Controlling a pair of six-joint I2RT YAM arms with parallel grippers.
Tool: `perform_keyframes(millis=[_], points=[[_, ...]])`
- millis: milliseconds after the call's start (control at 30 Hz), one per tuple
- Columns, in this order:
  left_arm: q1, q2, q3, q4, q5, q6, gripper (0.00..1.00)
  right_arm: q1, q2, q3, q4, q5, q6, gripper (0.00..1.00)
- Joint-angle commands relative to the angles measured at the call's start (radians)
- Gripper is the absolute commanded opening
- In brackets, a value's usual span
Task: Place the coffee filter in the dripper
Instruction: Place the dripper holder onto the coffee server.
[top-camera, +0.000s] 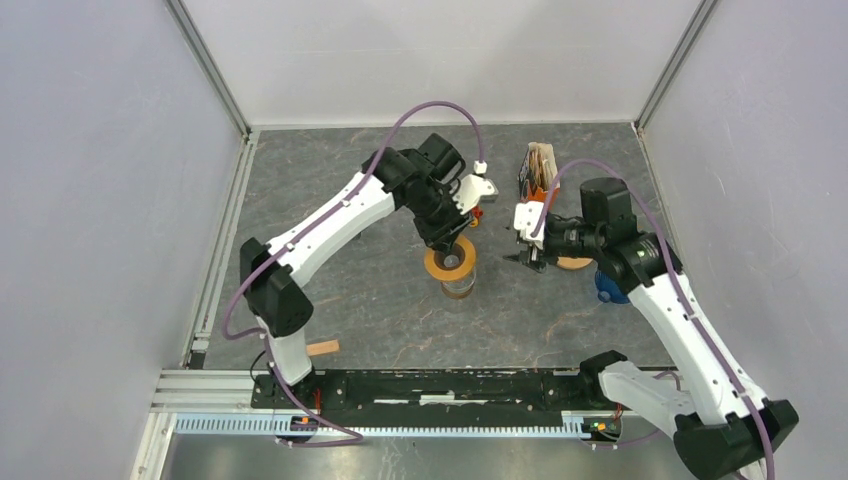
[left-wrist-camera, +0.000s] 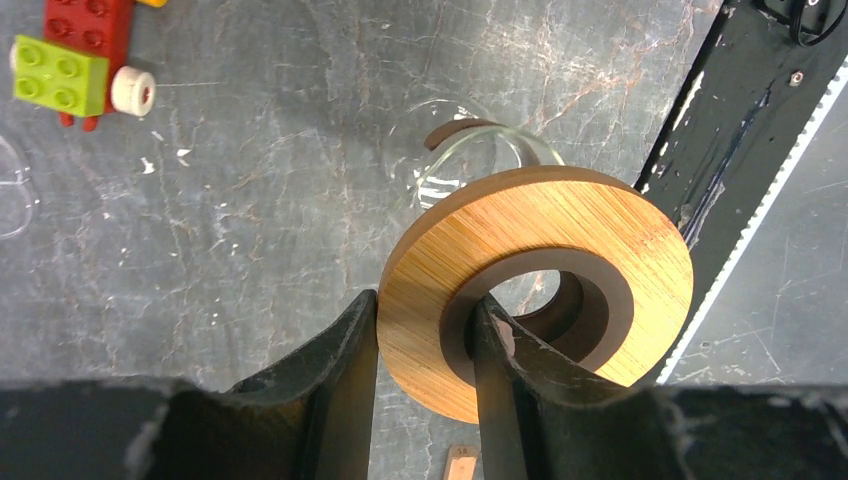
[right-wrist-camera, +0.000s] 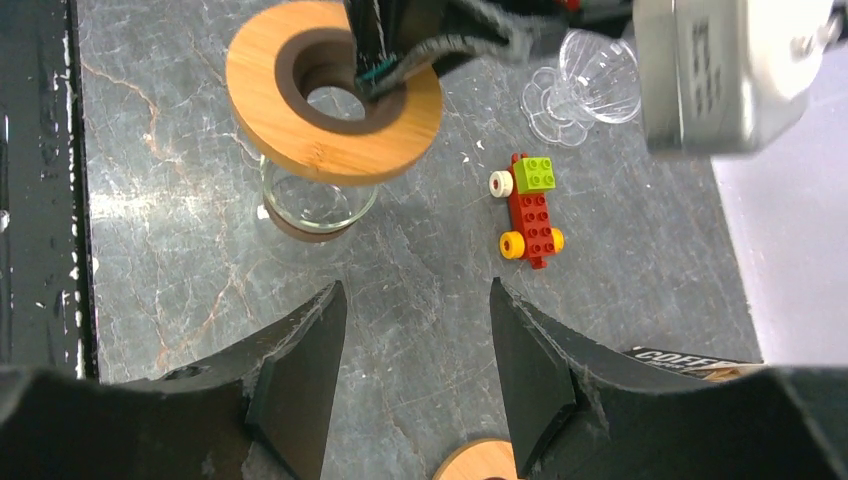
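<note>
Coffee filter pack (top-camera: 541, 165) stands on edge toward the bench's far right corner, its length running near to far. It is just beyond the right gripper (top-camera: 527, 258), so the right arm is the nearer one.

From the left wrist, the left gripper (left-wrist-camera: 425, 340) pinches the wooden ring (left-wrist-camera: 560, 230) above the glass jar (left-wrist-camera: 470, 150).

From the right wrist, the right gripper (right-wrist-camera: 415, 330) is spread and empty. The pack's corner (right-wrist-camera: 690, 362) sits off to the side, not between the jaws. The glass dripper (right-wrist-camera: 590, 75) lies ahead.
</note>
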Motion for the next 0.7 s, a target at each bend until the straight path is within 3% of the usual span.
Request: perform_keyframes(millis=[0, 667], points=[[-0.029, 0.048, 0.08, -0.022, -0.01, -0.094, 0.17, 0.0, -0.06, -0.032, -0.042, -0.008, -0.071, 0.61], [-0.124, 0.101, 0.014, 0.055, -0.232, -0.153, 0.22, 0.002, -0.139, -0.156, -0.015, -0.001, -0.058, 0.6]])
